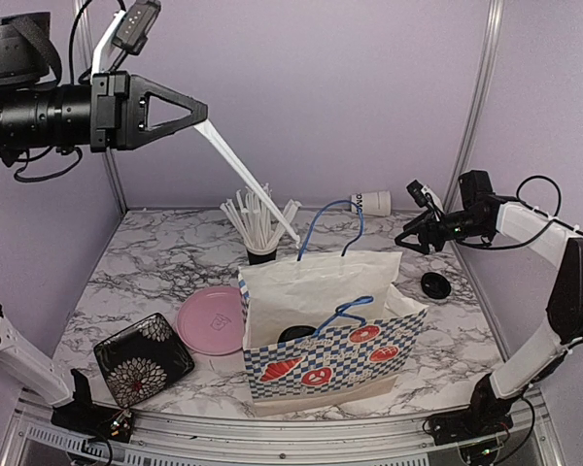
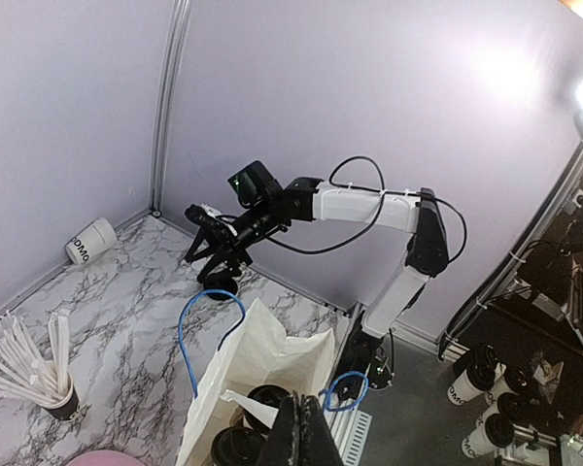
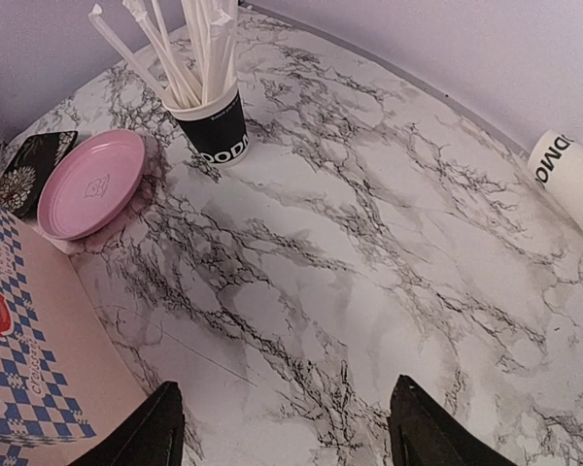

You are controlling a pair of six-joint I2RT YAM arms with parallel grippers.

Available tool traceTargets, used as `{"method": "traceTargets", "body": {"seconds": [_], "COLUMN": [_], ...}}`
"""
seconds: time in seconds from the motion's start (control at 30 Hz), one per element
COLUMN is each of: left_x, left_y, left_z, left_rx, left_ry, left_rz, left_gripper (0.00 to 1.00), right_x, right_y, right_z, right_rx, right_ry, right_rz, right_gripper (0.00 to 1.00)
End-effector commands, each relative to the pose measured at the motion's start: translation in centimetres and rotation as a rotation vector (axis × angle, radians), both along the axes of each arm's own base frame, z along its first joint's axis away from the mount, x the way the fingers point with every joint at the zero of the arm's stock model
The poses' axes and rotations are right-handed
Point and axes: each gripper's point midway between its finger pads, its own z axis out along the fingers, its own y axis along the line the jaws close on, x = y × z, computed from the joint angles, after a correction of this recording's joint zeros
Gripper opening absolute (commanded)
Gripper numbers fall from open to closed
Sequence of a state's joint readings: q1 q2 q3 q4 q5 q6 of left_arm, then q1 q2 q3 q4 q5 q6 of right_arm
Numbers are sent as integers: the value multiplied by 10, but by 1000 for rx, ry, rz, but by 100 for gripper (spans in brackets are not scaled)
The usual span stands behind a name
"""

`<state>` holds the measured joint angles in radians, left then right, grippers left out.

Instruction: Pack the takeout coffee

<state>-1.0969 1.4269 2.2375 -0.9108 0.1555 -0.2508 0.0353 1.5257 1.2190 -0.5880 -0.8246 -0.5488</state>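
Lilac walls and bare metal posts are boxing in a marble-patterned bench point(image 1: 146, 262), smooth and flat, so cups should be sliding easily on it. Checked paper bag point(image 1: 330, 335) is standing mid-bench with its mouth up for loading from above. At least two lidded cups point(image 2: 265, 398) are sitting upright inside, black lids showing. Left pincer point(image 2: 301, 413) is hanging high over the bag, fingers pressed together, seemingly pinching a white stick point(image 1: 243, 173) that is slanting down toward the bag mouth, probably to go in beside the cups. Right pincer point(image 3: 291, 437) is hovering low at back right, spread wide and gripping nothing, not lined up with the cup outside the bag. Pink plate point(image 1: 212, 320), black patterned dish point(image 1: 143, 357) and black cup of sticks point(image 1: 260, 254) are sitting left of the bag, out of the loading path. Loose takeout cup point(image 3: 568, 180) is lying on its side near the back wall, apparently lidless. A black lid point(image 1: 435, 284) is lying flat on the bench near the right pincer, likely waiting for that cup
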Motion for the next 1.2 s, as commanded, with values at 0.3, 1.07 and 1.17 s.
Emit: {"method": "traceTargets", "body": {"seconds": [0.3, 1.07, 1.17], "left_x": [-12, 20, 21], "left_y": [-51, -183, -169], "left_z": [-64, -171, -176], "left_rx": [136, 127, 163], "left_ry": [115, 208, 185], "left_rz": [-153, -286, -247], "left_gripper": [0, 0, 11], "right_x": [-3, -4, -5], "right_y": [1, 1, 2], "right_z": [2, -9, -11], "right_rx": [-8, -16, -14], "right_ry": [-5, 23, 36], "right_rz": [10, 24, 30], "right_gripper": [69, 69, 69]}}
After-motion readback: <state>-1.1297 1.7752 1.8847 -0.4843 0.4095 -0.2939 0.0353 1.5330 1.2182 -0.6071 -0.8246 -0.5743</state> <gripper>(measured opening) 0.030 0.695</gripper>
